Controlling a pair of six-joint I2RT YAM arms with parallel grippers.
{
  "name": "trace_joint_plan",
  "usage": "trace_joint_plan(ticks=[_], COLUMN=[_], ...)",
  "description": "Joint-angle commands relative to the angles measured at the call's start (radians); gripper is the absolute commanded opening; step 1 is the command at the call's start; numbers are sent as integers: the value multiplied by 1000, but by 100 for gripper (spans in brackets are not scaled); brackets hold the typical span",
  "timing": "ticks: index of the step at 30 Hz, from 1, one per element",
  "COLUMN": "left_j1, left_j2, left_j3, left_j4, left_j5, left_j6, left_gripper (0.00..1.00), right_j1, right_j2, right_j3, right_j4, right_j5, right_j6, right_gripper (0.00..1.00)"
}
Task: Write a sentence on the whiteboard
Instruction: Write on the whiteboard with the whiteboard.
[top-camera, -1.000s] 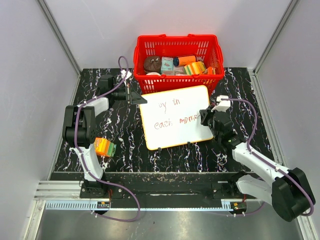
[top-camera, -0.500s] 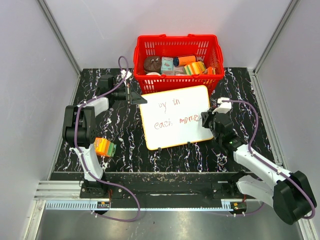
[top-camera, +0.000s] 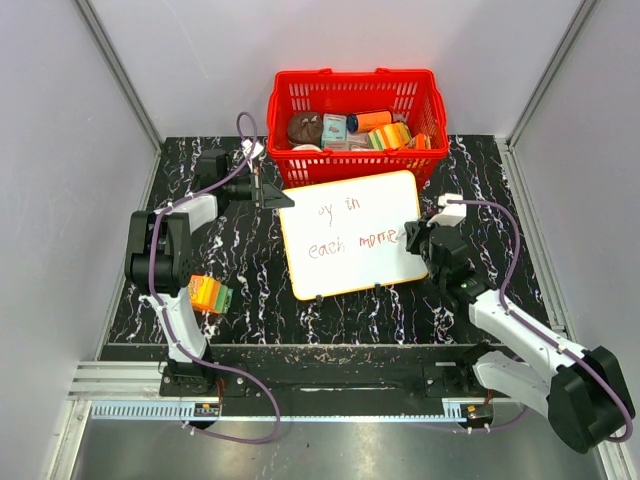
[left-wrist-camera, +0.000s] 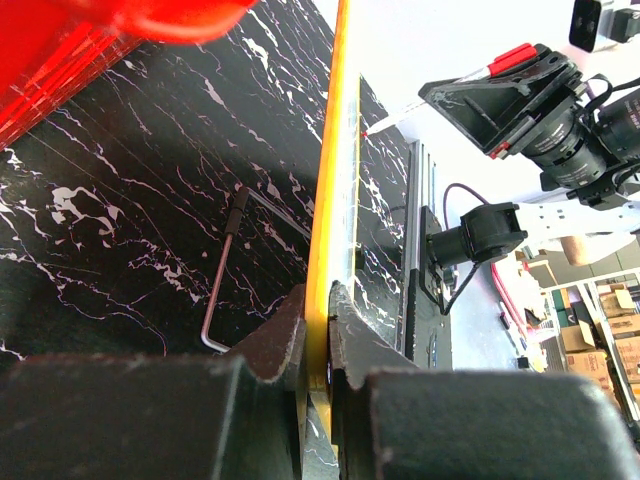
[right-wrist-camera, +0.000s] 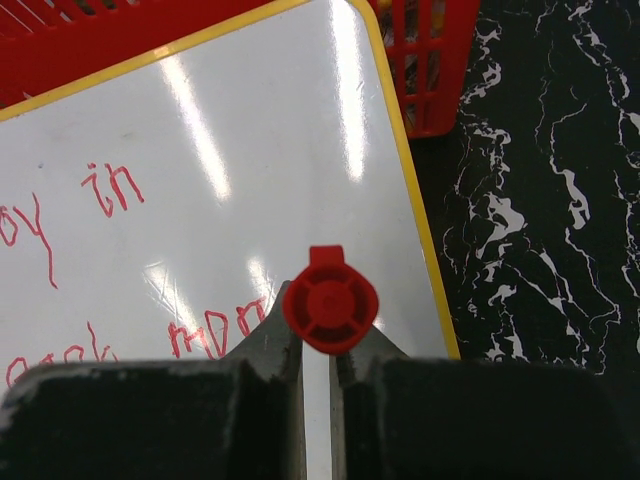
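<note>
The whiteboard (top-camera: 350, 215) stands tilted on the black marbled table, in front of the red basket. The sentence (top-camera: 352, 242) is in red, in two lines, and reads roughly "oy in" and "each mome". My left gripper (top-camera: 279, 197) is shut on the board's top left corner; in the left wrist view the jaws (left-wrist-camera: 318, 305) clamp the yellow rim (left-wrist-camera: 332, 180) edge-on. My right gripper (top-camera: 411, 238) is shut on a red marker (right-wrist-camera: 330, 305), held at the right end of the second line. The marker's tip is hidden in the right wrist view, which shows the whiteboard (right-wrist-camera: 260, 130) below it.
The red basket (top-camera: 283, 110) with several items stands behind the board. An orange and green box (top-camera: 210, 294) lies beside the left arm. The board's wire stand (left-wrist-camera: 218, 280) rests on the table. Grey walls close in both sides.
My right gripper has moved slightly right and towards me along the second line with the marker. The left gripper and the board have not moved.
</note>
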Motion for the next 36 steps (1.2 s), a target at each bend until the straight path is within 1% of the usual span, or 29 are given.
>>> trace_joint_plan(ticks=[1,12,16,30,36], left_j1=[-35,-37,-38,-40,-41], left_j2=[31,31,29,31,31], left_j3=[5,7,5,8,11], left_j4=[28,22,20,13,10], left_j5=[-63,-65,-65,-65,-65], left_j6=[175,176,178,184,186], left_gripper=[0,0,0,0,0], right_j1=[-9,-29,-30,-32,-33], right_j2=[-36,18,42,50,71], right_j3=[63,100,97,75,72], right_j4=[32,46,51,92,83], right_j5=[50,63,51,25,28], right_j6=[-17,-31,-31,-18,-14], right_gripper=[0,0,0,0,0])
